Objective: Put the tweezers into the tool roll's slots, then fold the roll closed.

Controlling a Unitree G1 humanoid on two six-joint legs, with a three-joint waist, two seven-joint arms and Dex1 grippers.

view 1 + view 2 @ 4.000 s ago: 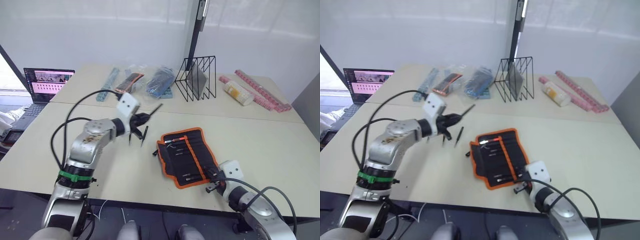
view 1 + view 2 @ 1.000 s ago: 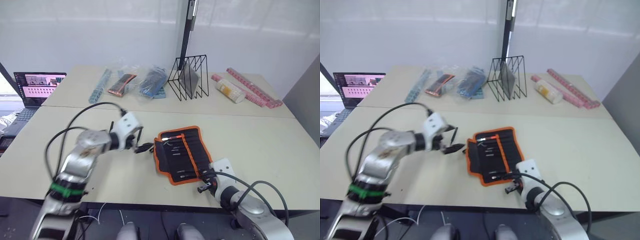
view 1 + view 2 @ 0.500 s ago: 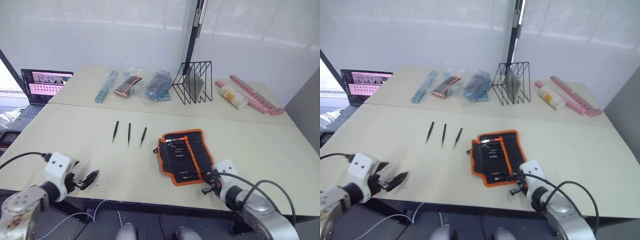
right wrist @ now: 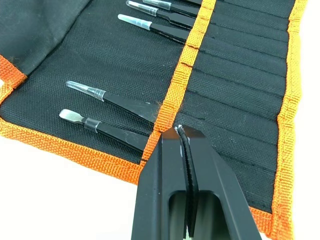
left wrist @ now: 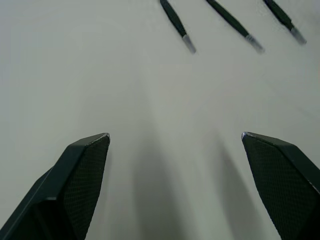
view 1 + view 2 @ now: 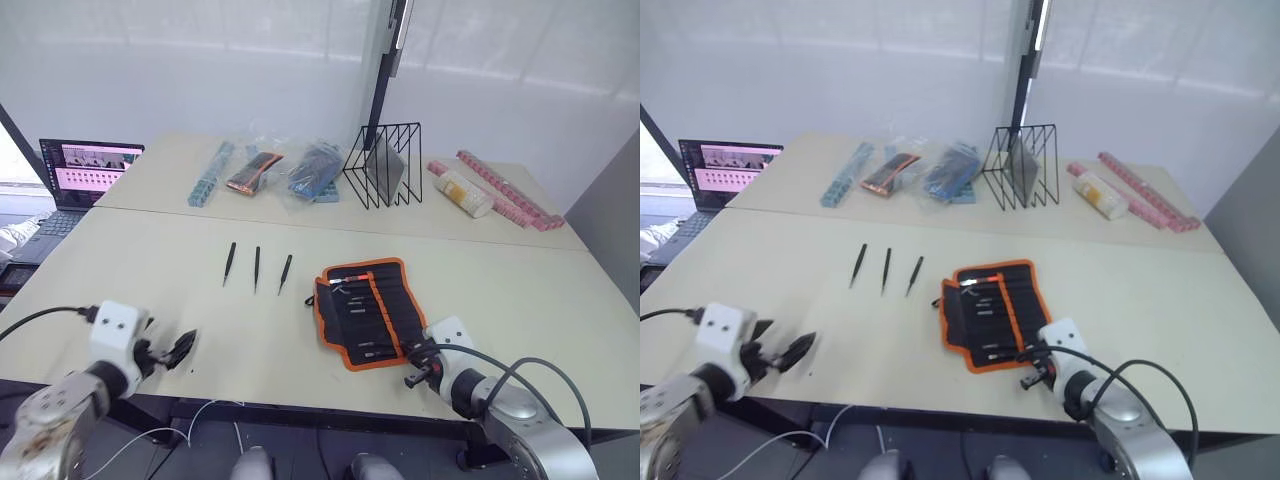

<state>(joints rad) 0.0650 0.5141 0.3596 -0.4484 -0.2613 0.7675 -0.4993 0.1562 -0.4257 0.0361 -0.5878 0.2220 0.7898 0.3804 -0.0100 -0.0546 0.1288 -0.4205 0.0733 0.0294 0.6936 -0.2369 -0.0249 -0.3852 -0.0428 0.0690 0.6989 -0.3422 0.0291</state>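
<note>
The tool roll (image 6: 395, 300) lies unrolled right of the table's middle, black with orange trim. Several tweezers (image 4: 107, 96) are tucked into its slots (image 4: 235, 75), silver tips showing. Three loose tweezers (image 6: 229, 263), (image 6: 257, 268), (image 6: 286, 272) lie side by side on the table to the roll's left. My left gripper (image 6: 182, 348) hovers at the table's front left edge, open and empty, well short of the loose tweezers (image 5: 175, 20). My right gripper (image 4: 181, 131) is shut, its tip over the orange band at the roll's near right corner (image 6: 412, 376).
A laptop (image 6: 90, 165) sits at the far left. Along the back stand plastic packets (image 6: 255, 170), a black wire rack (image 6: 385, 165), a speckled cylinder (image 6: 465, 192) and pink rolls (image 6: 505, 188). A seam runs across the table behind the tweezers.
My left arm has drawn back from beside the roll to the table's front left edge, uncovering the three loose tweezers. The right gripper has stayed at the roll's corner.
</note>
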